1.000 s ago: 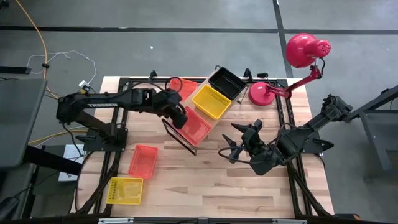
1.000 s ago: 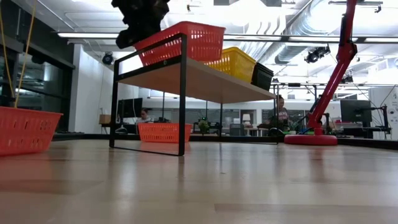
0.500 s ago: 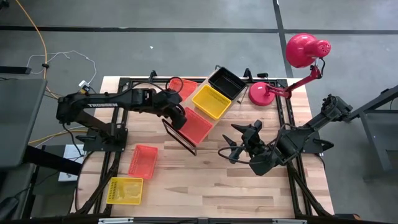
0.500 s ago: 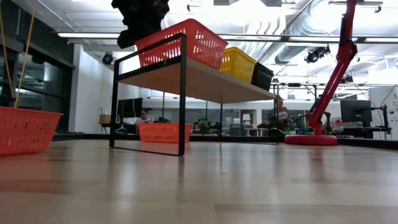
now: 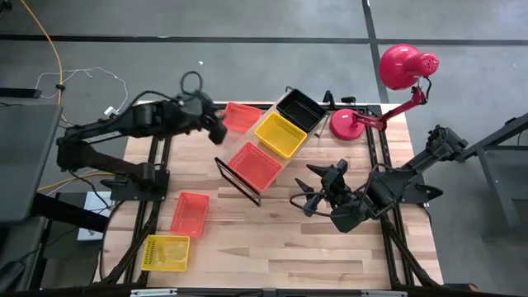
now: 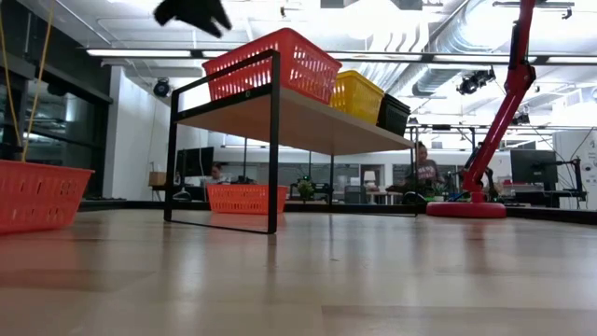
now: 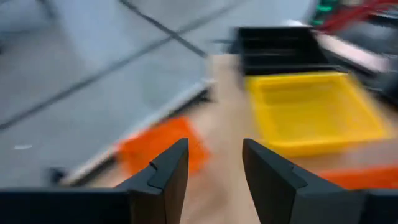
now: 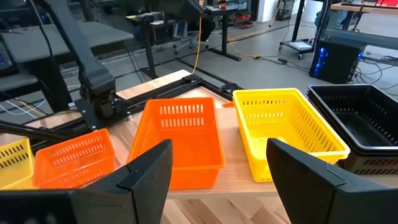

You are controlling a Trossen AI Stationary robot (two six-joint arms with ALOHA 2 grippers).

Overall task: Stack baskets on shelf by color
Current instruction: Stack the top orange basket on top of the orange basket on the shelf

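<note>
Baskets are what this job turns on, and three of them sit in a row on the shelf (image 5: pixel 221 169): an orange basket (image 5: pixel 255 164) at the end by the black wire frame, a yellow basket (image 5: pixel 280 134) just beside it, and a black basket (image 5: pixel 300 109) at the far end. From table height the orange one sits square on the board, nothing touching it. Off the shelf, a second orange basket (image 5: pixel 241 116) lies on the tabletop (image 5: pixel 330 247) behind the shelf, a third orange basket (image 5: pixel 190 213) sits toward the front left, and a second yellow basket (image 5: pixel 166 252) lies at the front-left corner. The left gripper (image 5: pixel 216 130) hangs in the air just off the left end of that rear orange basket, its fingers apart and holding nothing. The right gripper (image 5: pixel 306 201) waits over the table in front of the shelf, jaws wide and empty. My read is that one placement is done and the left arm is between fetches. The next move probably calls for dropping onto the nearest loose orange basket, closing on one rim, and nesting it squarely inside the orange one on the shelf without nudging the yellow neighbour
</note>
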